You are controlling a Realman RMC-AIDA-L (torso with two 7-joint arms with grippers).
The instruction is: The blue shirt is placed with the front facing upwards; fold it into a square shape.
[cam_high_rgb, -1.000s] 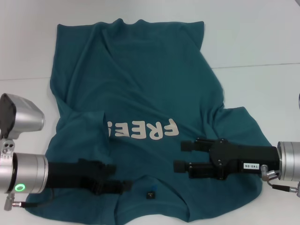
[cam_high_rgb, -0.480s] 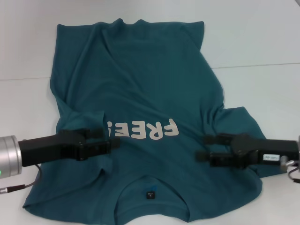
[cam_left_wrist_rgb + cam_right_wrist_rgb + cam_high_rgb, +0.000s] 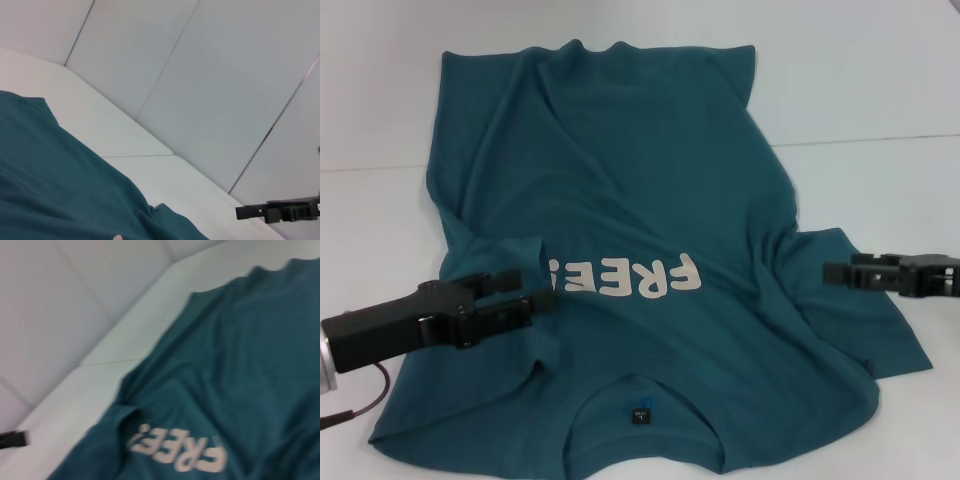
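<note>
Blue shirt (image 3: 620, 200) spread out on the white worktop (image 3: 880, 90), front up, with lots of wrinkles. Collar end nearest the robot, with a small dark label (image 3: 640, 413) inside the neck. A bit farther along the shirt, pale "FREE!" lettering (image 3: 625, 278) across the chest, upside down from the head view. Left sleeve folded in over the shirt, just beside the end of the lettering. Right sleeve lying flat, out past the start of the lettering. Hem at the far end of the shirt, a little wavy.

Left gripper (image 3: 542, 292) over the folded left sleeve, near the lettering, black fingers (image 3: 505, 280) pointing in toward the chest. Fingers apart, holding nothing.

Right gripper (image 3: 832, 271) at the outer edge of the right sleeve, pointing in toward the shirt. Fingers wide apart, holding nothing.

In the left wrist view, shirt edge on the worktop, with the right gripper far off past it. In the right wrist view, lettering and chest of the shirt, all blurry.

Behind the shirt, a pale panelled wall (image 3: 210, 75).
</note>
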